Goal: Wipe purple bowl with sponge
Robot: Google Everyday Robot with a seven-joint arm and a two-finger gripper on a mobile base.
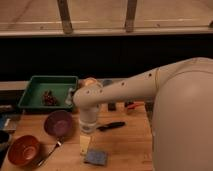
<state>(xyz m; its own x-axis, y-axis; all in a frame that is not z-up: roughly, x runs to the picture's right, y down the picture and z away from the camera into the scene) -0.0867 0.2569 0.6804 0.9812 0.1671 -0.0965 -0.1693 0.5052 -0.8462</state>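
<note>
The purple bowl (59, 124) sits on the wooden table at the left, open side up. The blue-grey sponge (96, 158) lies flat near the table's front edge, right of the bowl. My gripper (85, 144) hangs straight down from the white arm, between the bowl and the sponge. It is just above and left of the sponge and holds nothing that I can see.
A reddish-orange bowl (24, 149) sits front left with a spoon (50, 151) beside it. A green tray (49, 91) with small items stands at the back left. A black tool (111, 126) lies right of the arm. My white body fills the right side.
</note>
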